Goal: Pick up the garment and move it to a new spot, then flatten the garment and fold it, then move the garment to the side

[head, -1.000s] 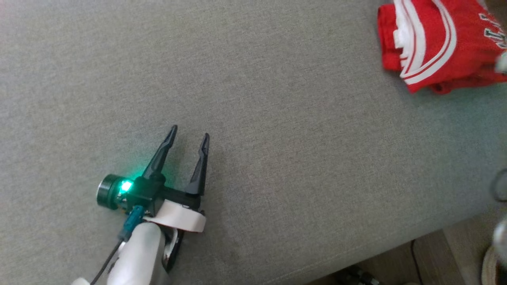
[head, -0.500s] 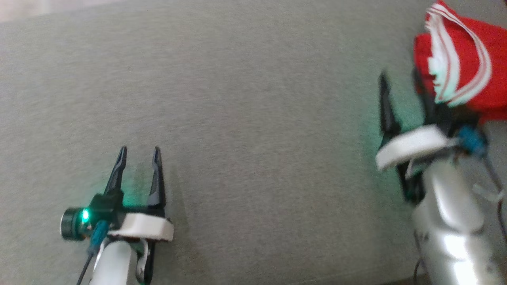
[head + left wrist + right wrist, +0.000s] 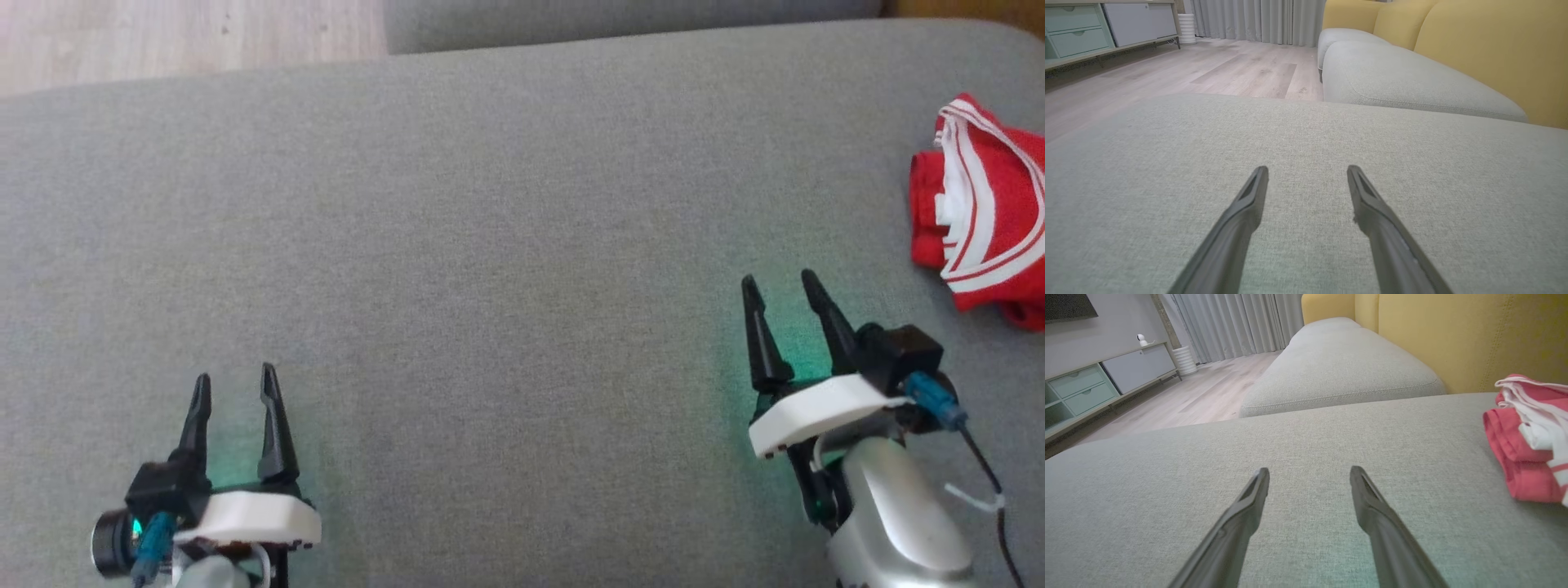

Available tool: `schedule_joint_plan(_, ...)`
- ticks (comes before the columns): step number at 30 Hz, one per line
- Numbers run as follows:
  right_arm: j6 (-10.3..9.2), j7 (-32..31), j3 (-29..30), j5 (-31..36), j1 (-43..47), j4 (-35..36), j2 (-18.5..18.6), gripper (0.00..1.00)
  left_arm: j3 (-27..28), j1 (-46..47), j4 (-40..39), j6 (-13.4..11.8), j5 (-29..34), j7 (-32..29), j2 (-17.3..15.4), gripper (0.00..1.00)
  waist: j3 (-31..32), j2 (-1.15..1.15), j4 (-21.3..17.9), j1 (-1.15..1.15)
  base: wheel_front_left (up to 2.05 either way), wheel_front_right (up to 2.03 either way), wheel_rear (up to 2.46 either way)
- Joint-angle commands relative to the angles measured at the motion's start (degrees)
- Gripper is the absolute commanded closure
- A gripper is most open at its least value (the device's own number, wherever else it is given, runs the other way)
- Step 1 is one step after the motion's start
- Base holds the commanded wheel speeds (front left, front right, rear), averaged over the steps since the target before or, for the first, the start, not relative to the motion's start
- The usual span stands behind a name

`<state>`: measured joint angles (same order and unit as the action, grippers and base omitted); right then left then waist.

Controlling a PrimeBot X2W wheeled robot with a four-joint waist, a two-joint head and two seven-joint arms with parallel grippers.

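The garment (image 3: 984,216), red with white striped trim, lies folded at the right edge of the grey cushion (image 3: 506,245); it also shows at the right in the right wrist view (image 3: 1527,441). My right gripper (image 3: 781,282) hovers open just left of it, apart from the cloth, nothing between its fingers (image 3: 1308,470). Far to the left, near the cushion's front, my left gripper (image 3: 234,374) is open and empty over bare fabric (image 3: 1306,168).
A second grey cushion (image 3: 1396,77) adjoins the far side, with a yellow sofa back (image 3: 1453,339) behind. Wooden floor (image 3: 1208,69), a low cabinet (image 3: 1081,32) and grey curtains (image 3: 1229,322) lie beyond the cushion's far edge.
The head camera has swung, so the whole picture shifted: the right gripper came into view and the garment now sits at the right edge. Both grippers stay open.
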<state>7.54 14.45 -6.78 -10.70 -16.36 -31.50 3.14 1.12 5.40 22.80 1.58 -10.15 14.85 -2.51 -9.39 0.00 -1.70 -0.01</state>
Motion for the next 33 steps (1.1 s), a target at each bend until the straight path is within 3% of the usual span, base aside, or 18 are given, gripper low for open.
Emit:
schedule_joint_plan(1, -0.05, 0.5, -1.5, -0.4, -0.3, 1.5, -0.3, 0.00, 1.9, 0.5, -1.5, 0.1, -0.1, 0.2, -0.4, 0.00, 0.4, 0.00, 0.1, 0.01, 0.00, 0.00, 0.00)
schedule_joint_plan(9, -0.05, 0.5, -2.0, -1.2, 1.2, 0.9, -0.3, 0.00, 1.5, -0.8, -1.9, 1.5, -3.3, 0.2, -0.4, 0.00, 2.2, 0.00, -0.5, 0.01, 0.00, 0.00, 0.00)
schedule_joint_plan(10, 0.00, 0.0, -0.6, -1.1, 1.9, -0.7, 0.0, 1.00, 0.0, -1.4, -0.1, 1.5, -3.4, 0.0, 0.0, 1.00, 2.2, 0.00, -0.5, 0.01, 0.00, 0.00, 0.00)
schedule_joint_plan(14, 0.00, -0.2, -0.6, -1.2, 3.4, -3.6, -0.1, 1.00, -0.1, -2.0, 3.1, 1.5, -3.6, -0.2, 0.3, 1.00, 2.3, 0.00, -0.5, 0.01, 0.00, 0.00, 0.00)
schedule_joint_plan(33, -0.01, -3.3, 1.4, -14.2, 4.5, -0.2, 0.1, 1.00, 0.8, -1.6, 1.3, 2.2, -16.1, -3.6, 0.2, 1.00, 3.4, 0.00, -0.2, 0.01, 0.00, 0.00, 0.00)
